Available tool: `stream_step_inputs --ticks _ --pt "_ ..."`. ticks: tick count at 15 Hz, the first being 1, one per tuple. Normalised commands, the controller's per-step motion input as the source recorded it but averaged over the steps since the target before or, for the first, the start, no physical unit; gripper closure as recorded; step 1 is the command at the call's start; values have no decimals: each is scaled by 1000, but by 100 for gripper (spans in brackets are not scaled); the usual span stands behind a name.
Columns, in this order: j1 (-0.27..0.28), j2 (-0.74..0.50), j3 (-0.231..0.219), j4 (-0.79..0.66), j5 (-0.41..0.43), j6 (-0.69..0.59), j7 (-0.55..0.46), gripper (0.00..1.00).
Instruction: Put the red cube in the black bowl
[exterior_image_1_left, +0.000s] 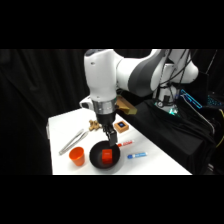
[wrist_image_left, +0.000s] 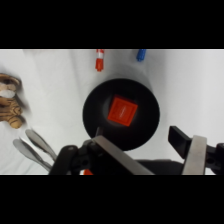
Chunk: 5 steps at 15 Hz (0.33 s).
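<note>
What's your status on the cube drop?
End effector open, above the black bowl. Red cube lying inside the bowl, released. Nothing in the way; tongs and orange cup sit beside the bowl.

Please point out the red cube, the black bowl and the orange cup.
Cube (wrist_image_left: 122, 111), wrist view: top face.
Bowl (wrist_image_left: 92, 107), wrist view: bare inner wall.
Cup (exterior_image_1_left: 77, 156), side view: its side.

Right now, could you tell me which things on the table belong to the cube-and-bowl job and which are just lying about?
Part of the job:
- red cube, lying inside the bowl
- black bowl
- gripper, open above the bowl

Just lying about:
- orange cup
- metal tongs
- brown block with a dark blue top
- blue marker
- red marker
</note>
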Motion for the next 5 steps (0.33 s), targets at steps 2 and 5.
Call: stream_step_inputs --ticks 2,5 --pt "-145 -351 133 -3 161 -446 -315 0" --pt "-134 -316 123 17 164 -400 -297 0"
